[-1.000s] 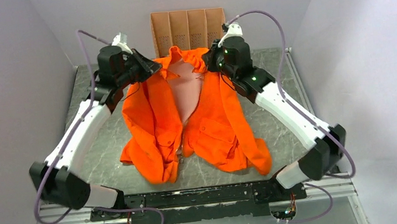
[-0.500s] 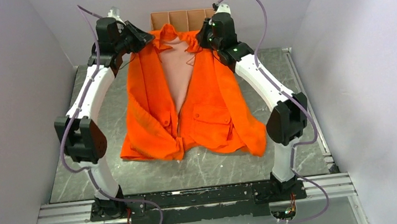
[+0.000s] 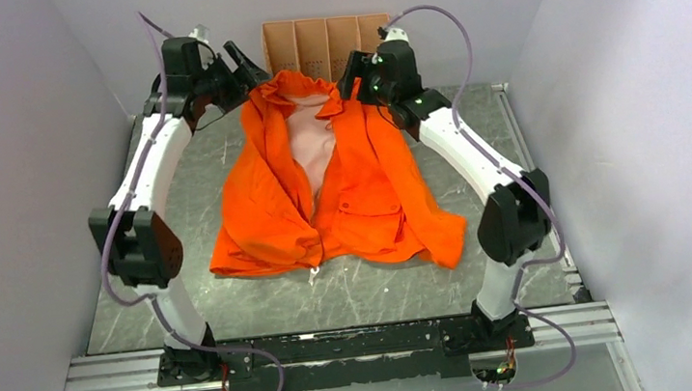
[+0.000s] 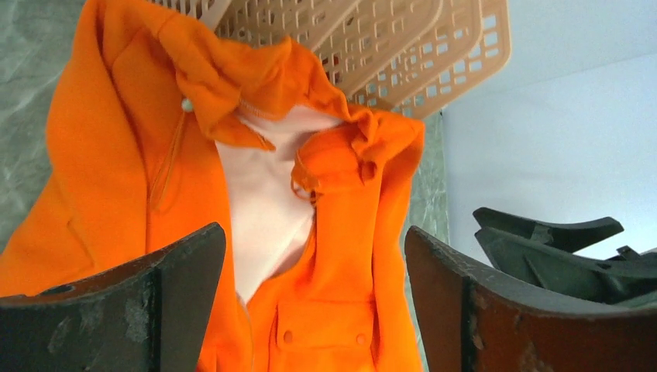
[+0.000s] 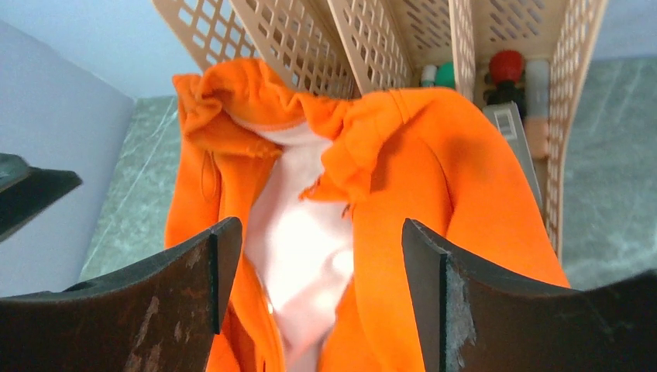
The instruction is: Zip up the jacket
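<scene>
The orange jacket (image 3: 360, 184) lies flat on the table, collar toward the back, its front parted at the top over pale pink lining (image 3: 317, 145). My left gripper (image 3: 246, 70) hovers open just left of the collar, holding nothing. My right gripper (image 3: 348, 67) hovers open just right of the collar, also holding nothing. In the left wrist view the jacket (image 4: 116, 170) shows below the spread jaws of the left gripper (image 4: 310, 236), with a flap pocket (image 4: 321, 329). In the right wrist view the collar (image 5: 256, 101) lies beyond the right gripper (image 5: 318, 229).
A tan perforated organizer (image 3: 326, 42) stands against the back wall just behind the collar, with small items (image 5: 507, 66) in two slots. Grey marbled tabletop (image 3: 491, 132) surrounds the jacket. Walls close in on the left, right and back.
Both grippers have opened and let go of the jacket's shoulders. The jacket, stretched up between them before, has dropped and settled on the table.
</scene>
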Motion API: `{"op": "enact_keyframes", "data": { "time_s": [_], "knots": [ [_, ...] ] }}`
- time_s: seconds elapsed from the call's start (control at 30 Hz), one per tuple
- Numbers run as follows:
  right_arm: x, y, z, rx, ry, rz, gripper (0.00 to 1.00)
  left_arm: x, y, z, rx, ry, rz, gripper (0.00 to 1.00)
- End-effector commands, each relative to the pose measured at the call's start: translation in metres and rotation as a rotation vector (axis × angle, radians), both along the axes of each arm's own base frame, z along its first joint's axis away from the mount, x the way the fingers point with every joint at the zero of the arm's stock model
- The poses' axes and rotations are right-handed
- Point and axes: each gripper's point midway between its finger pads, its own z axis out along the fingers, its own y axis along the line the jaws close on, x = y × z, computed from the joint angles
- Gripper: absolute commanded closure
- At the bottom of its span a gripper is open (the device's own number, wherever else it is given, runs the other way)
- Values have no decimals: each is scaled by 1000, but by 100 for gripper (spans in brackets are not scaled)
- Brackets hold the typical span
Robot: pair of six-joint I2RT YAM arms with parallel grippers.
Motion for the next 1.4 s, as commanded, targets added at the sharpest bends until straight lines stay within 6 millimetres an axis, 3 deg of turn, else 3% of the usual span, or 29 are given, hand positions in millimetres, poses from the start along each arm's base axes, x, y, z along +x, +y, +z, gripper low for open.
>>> {"op": "enact_keyframes", "data": {
  "time_s": [0.0,0.13,0.27,0.43,0.67,0.83,0.97,1.17,1.37],
  "knots": [
    [-29,-17,43,44,-88,-19,21,-48,17,31,67,-49,3,11],
    [-55,-30,37,29,-73,-19,21,-90,27,15,128,-5,-2,12],
    [-80,-34,30,35,-57,9,21,-132,25,-1,190,23,-32,13],
    [-116,-26,9,5,-22,73,21,-181,4,-29,302,79,-158,16],
    [-172,-33,-41,-70,60,120,21,-241,-29,-67,418,154,-347,17],
    [-204,-34,-75,-60,126,161,21,-270,-51,-97,545,201,-443,18],
    [-217,-35,-94,-66,162,178,21,-289,-60,-127,747,248,-462,17],
    [-224,-38,-109,-85,195,189,21,-295,-60,-159,955,289,-448,16],
    [-227,-41,-116,-104,206,188,21,-293,-49,-175,1069,311,-421,19]
  ]
}}
